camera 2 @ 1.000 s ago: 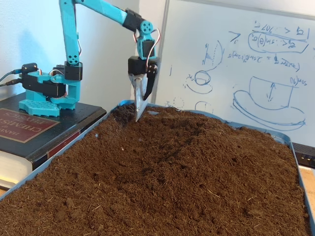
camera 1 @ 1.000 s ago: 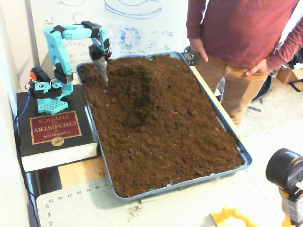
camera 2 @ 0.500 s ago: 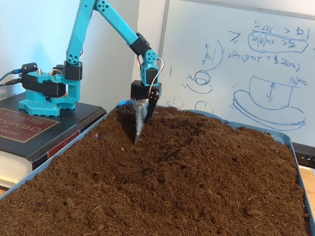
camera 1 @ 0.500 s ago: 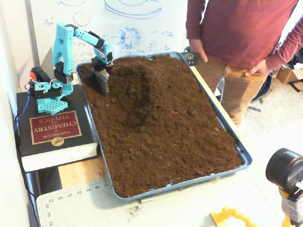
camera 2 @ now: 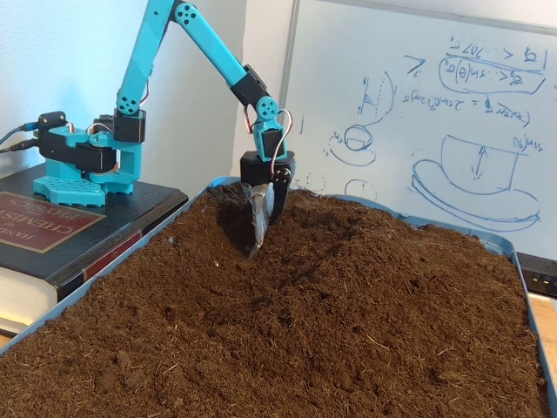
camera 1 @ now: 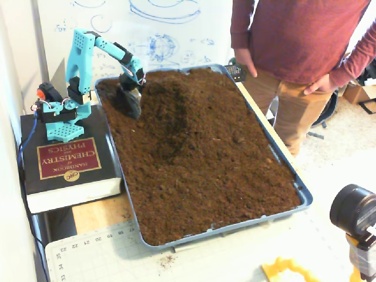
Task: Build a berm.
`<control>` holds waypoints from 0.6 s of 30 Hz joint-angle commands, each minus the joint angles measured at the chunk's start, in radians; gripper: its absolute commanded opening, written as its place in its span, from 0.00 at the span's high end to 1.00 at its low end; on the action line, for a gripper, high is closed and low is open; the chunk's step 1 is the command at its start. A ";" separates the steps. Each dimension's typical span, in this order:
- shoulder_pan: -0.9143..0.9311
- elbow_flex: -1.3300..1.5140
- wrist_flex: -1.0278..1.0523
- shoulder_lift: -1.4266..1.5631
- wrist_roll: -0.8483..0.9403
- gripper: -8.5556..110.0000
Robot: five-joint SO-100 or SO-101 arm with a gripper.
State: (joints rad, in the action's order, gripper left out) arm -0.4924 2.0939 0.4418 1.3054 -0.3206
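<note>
- Your gripper (camera 2: 258, 239) points straight down with its tip sunk in the soil near the far corner of the tray (camera 1: 282, 157) on the arm's side; in the higher fixed view it sits at (camera 1: 131, 106)
- Its fingers look nearly closed around a pale scoop-like blade, but you cannot tell for certain how tightly they hold it
- The berm (camera 2: 365, 239) is the low ridge running from that far end toward the tray's middle, just beside the gripper; from above it shows at (camera 1: 170, 100), with a darker hollow at its foot
- Expect the soil to be light, dry and crumbly: it will slump rather than hold a steep face
- There is nothing to grip, so push or scoop from the flat soil alongside and draw it up the slope in shallow passes
</note>
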 commanded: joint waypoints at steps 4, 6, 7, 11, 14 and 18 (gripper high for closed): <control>0.084 -0.176 -0.127 0.172 -0.028 0.92; 0.101 -0.175 -0.127 0.193 -0.028 0.92; 0.109 -0.172 -0.127 0.204 -0.028 0.92; 0.140 -0.114 -0.127 0.276 -0.021 0.92; 0.158 -0.034 -0.127 0.348 -0.017 0.92; 0.175 0.098 -0.127 0.460 -0.025 0.92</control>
State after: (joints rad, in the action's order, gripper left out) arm -0.3451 2.1614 0.3405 1.5969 -0.3329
